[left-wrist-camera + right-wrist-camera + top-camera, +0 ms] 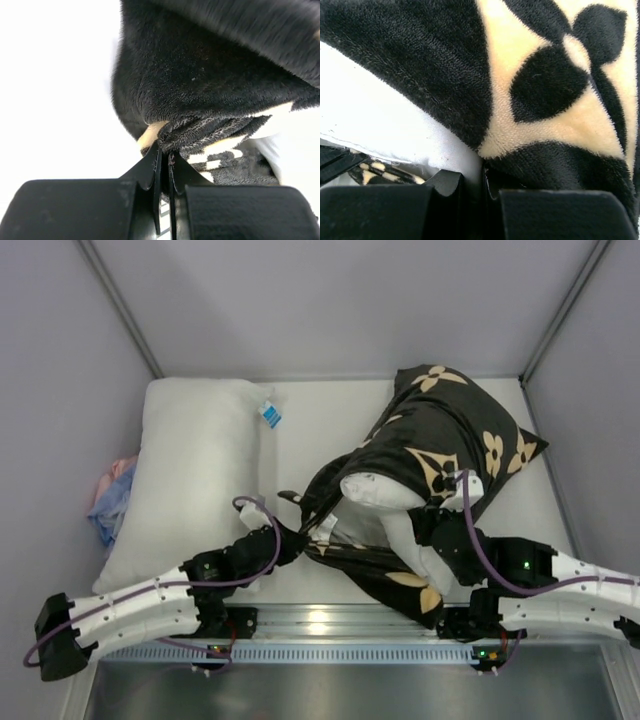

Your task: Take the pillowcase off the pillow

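From above, the pillowcase (450,420) lies on the right half of the table (320,430). It is like a soft black bag. The pillow (378,490) is inside it, and one white end pokes out of the open mouth toward the arms. The rest is hidden in the bag. The left gripper (292,540) is at the loose black edge by the mouth. The right gripper (437,518) is next to the white end. Another white pillow (195,470) with a small blue tag (269,415) lies well apart on the left. A pink and blue cloth bundle (110,498) sits beside it.

In the left wrist view, the left gripper (164,156) is squeezed tight on a fold of the fuzzy black pillowcase (210,75). The cloth looks soft and floppy, so I think it bunches and stretches when pulled. The edge of the mouth is a good place to hold.

In the right wrist view, the right gripper (480,175) is pinched nearly closed, right where the white pillow (385,120) meets the black pillowcase (430,60). It seems to catch the white cloth, but I am not sure. The pillow looks light and squishy with smooth cloth, so I think it can slip.
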Controlling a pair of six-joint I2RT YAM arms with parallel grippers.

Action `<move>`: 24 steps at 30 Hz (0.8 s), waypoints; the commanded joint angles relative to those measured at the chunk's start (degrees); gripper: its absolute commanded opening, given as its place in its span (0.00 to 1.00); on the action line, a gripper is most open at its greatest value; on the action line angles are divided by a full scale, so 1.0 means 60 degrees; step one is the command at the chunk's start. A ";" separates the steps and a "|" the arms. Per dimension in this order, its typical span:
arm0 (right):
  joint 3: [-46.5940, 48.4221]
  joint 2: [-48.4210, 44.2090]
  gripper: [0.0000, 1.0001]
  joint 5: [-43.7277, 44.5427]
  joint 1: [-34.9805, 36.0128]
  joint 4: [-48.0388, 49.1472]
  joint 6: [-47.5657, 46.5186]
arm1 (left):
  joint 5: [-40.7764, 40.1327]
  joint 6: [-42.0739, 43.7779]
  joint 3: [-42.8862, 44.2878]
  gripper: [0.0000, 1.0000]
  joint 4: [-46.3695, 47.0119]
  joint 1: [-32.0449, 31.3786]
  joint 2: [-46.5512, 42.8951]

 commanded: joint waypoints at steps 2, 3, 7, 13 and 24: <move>-0.0075 -0.0296 0.00 0.0148 -0.0839 -0.0936 -0.0484 | -0.1460 0.0248 0.0316 0.00 -0.0780 0.0239 0.0794; -0.0090 -0.0282 0.00 -0.0216 -0.0839 -0.0907 -0.0616 | -0.1358 0.0568 0.0491 0.00 -0.0300 0.0313 0.1000; -0.0017 -0.0077 0.00 -0.1404 -0.0839 -0.0351 -0.1318 | -0.0043 0.1624 0.1265 0.00 0.0948 0.0840 0.3132; 0.0509 0.0448 0.00 -0.2973 -0.0854 0.0455 -0.1920 | 0.2230 0.2329 0.2178 0.00 0.2715 0.1061 0.6009; 0.1667 0.2895 0.00 -0.5242 -0.1702 0.2212 -0.2419 | 0.0343 0.1553 0.0743 0.94 0.0076 0.0006 0.1667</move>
